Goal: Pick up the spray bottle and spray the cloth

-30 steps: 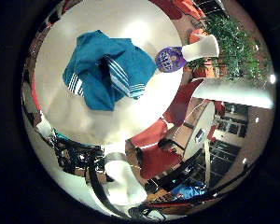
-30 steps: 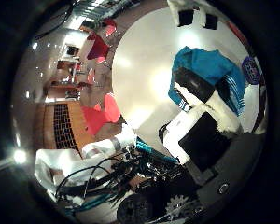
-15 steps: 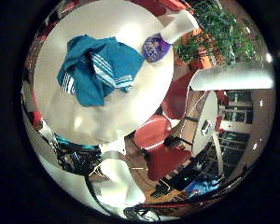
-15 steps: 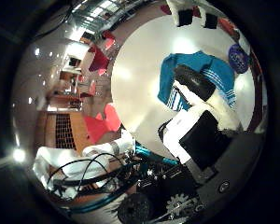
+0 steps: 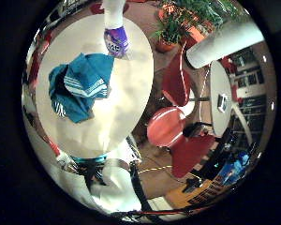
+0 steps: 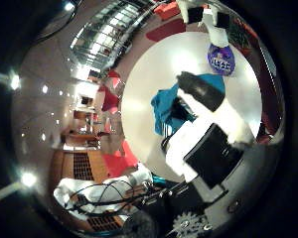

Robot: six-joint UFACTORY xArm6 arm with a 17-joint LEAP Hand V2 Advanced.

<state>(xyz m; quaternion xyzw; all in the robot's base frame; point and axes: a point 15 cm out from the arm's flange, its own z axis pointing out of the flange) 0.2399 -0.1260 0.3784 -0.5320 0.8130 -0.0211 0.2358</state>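
**Mia:** When you look at the hand (image 6: pixel 208 134), is it holding anything?

**Ben:** No. It holds nothing and it touches nothing. Its white and black fingers (image 6: pixel 201 91) reach out almost straight over the round white table (image 5: pixel 126 108), so the hand is open and loose.

**Mia:** How many things are on the table?

**Ben:** Two. I count one spray bottle (image 5: pixel 114 33) and one cloth (image 5: pixel 82 84).

**Mia:** Where is the bottle?

**Ben:** It stands up on the table, near the table's edge. It is white with a purple label. The teal cloth with white stripes lies crumpled on the table right beside the bottle. I cannot tell if the two touch.

**Mia:** And where is the hand from the table?

**Ben:** It hangs up above the table, palm facing down at it. The fingers point across the cloth toward the bottle. The bottle looks small, so the hand is well apart from it.

**Mia:** What else is around the table?

**Ben:** Red chairs (image 5: pixel 178 136) stand on the floor beside it. Green plants in orange pots (image 5: pixel 178 26) sit on the floor past the bottle.
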